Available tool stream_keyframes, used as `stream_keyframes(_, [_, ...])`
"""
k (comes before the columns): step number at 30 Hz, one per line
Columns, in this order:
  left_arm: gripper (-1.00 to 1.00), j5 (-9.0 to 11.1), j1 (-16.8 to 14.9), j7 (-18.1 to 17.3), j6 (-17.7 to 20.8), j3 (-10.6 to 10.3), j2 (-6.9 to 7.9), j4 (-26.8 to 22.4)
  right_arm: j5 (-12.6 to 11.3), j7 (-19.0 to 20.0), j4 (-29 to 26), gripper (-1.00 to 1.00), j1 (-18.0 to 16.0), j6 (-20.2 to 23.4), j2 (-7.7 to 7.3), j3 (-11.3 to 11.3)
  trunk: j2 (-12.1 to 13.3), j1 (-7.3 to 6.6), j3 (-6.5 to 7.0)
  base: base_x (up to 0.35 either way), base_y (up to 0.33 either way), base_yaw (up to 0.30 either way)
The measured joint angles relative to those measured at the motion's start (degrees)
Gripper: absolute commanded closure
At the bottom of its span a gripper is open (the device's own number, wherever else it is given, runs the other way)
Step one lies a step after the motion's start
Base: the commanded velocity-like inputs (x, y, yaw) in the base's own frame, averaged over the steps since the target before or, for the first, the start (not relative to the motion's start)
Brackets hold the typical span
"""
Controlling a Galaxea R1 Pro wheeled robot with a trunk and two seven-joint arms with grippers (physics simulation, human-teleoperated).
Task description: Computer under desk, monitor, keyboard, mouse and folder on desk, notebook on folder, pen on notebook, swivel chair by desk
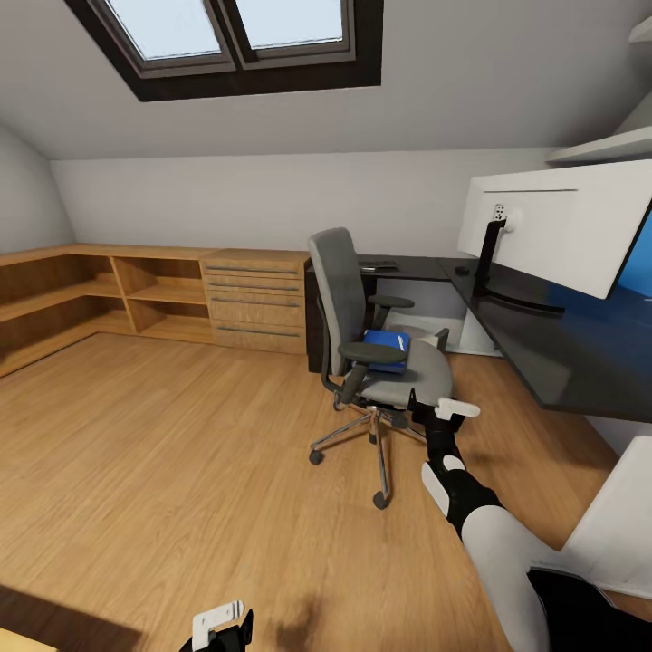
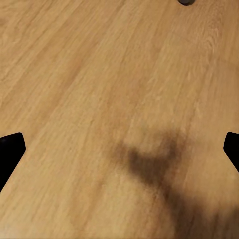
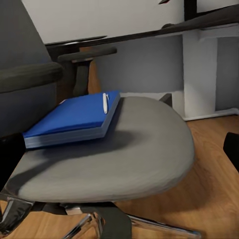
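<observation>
The bright blue folder (image 3: 74,119) lies flat on the swivel chair (image 3: 129,154) seat with the pen (image 3: 105,103) on top, looks thick and stiff, so pinch its near edge; the right gripper (image 3: 119,149) is spread wide with nothing in it.

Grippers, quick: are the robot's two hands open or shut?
Left gripper: open, empty, over the wooden floor.
Right gripper: open, empty, near the grey upholstered swivel chair.

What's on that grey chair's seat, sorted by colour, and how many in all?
Blue: 1, the folder, flat at the back of the swivel chair seat.
White: 1, the pen, lying on top of the folder.
Total: 2.
</observation>
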Motion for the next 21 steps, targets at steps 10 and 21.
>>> stream_keyframes(10, [-1.0,0.0,0.0,0.0,0.0,0.0,0.0,0.0,-0.3,0.0,0.0,-1.0,0.0,0.1,0.14,0.0,0.0,0.0,0.0,0.0,0.0,0.0])
stream_keyframes(21, [-1.0,0.0,0.0,0.0,0.0,0.0,0.0,0.0,-0.3,0.0,0.0,-1.0,0.0,0.3,0.21,0.0,0.0,0.0,0.0,0.0,0.0,-0.008])
